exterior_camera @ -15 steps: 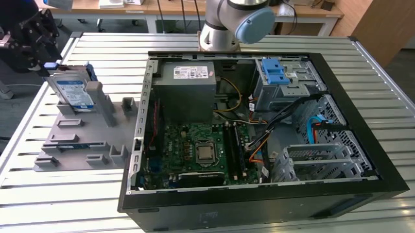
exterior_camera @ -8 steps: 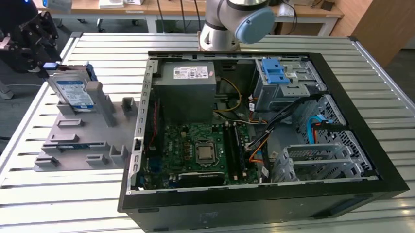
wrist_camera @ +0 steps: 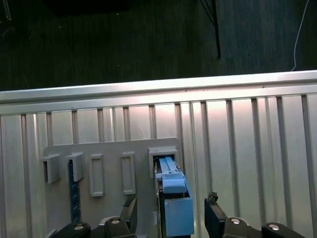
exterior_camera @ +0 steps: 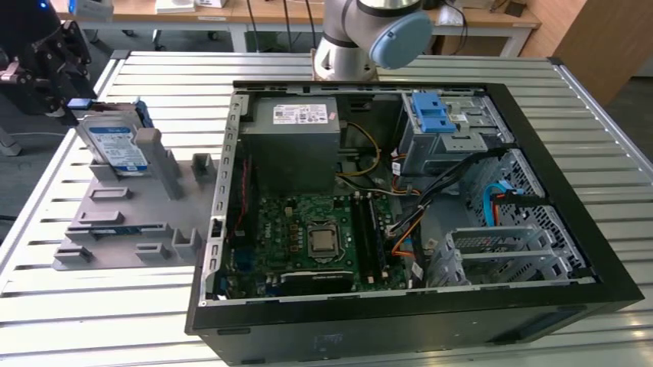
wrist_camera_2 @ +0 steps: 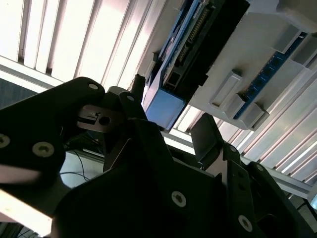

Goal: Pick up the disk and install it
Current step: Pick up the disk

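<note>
Scene: an open computer case (exterior_camera: 408, 313) lies on a slatted metal table (exterior_camera: 102, 306), and a grey fixture (exterior_camera: 122, 222) sits beside it toward the exterior view's left.
Disk: the disk (exterior_camera: 110, 145) stands on edge in a slot of the grey fixture, in the upper left of the exterior view. Its label faces the exterior camera and its blue carrier runs around the edge. It is well apart from the case and not yet lifted.
End effector: the end effector (wrist_camera: 171, 207) hangs over the top end of the disk. It is partly open. In the first wrist view its two fingers (wrist_camera: 130, 210) straddle the blue carrier with a gap showing on each side, so nothing is gripped.
Contact: from the wrist views I judge the fingers to be beside the carrier, not touching it.
Destination: the metal drive bay (exterior_camera: 464, 141) with its blue latch (exterior_camera: 433, 115) sits in the far corner of the case, upper right of centre in the exterior view.
Step in hand: the approach to the pick, as I read it. The installing has not begun.
What a grasp calls for: I'd say the fingers must stay centred on the carrier and meet its flat sides squarely, and the lift must run straight out along the slot so the disk doesn't bind against the fixture walls.
</note>
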Controlling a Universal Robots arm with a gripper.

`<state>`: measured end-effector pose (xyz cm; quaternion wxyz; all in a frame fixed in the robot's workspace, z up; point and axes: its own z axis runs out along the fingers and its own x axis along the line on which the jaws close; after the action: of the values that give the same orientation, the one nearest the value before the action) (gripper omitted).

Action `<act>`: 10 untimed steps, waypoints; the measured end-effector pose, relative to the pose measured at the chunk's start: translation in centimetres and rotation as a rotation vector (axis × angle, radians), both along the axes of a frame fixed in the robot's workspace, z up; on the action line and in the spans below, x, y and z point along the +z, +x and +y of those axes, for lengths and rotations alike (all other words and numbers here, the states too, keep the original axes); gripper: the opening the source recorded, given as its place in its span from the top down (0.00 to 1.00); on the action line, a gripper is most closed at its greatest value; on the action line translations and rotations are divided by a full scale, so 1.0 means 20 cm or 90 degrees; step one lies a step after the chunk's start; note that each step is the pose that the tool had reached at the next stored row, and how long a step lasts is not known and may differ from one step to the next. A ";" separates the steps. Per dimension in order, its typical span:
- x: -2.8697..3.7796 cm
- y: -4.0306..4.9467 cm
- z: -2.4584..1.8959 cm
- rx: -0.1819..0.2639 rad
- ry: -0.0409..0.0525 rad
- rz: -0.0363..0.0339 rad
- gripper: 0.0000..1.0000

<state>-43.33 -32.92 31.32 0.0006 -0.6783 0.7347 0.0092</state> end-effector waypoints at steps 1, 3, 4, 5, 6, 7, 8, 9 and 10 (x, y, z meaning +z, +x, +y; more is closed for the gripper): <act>-0.003 0.000 0.000 0.000 0.0000 -0.0001 0.35; -0.009 0.000 0.001 0.000 0.0000 0.0001 0.35; -0.012 0.000 0.001 0.000 0.0000 0.0000 0.35; -0.014 0.000 0.001 0.000 0.0000 0.0000 0.35; -0.016 0.000 0.001 0.000 0.0000 0.0001 0.35; -0.017 0.000 0.001 0.000 0.0000 0.0001 0.35; -0.019 0.000 0.001 0.000 -0.0001 0.0001 0.37; -0.020 0.000 0.001 0.000 0.0000 0.0000 0.37; -0.022 0.000 0.001 0.000 0.0000 0.0000 0.44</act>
<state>-43.33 -32.90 30.89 0.0006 -0.6785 0.7345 0.0092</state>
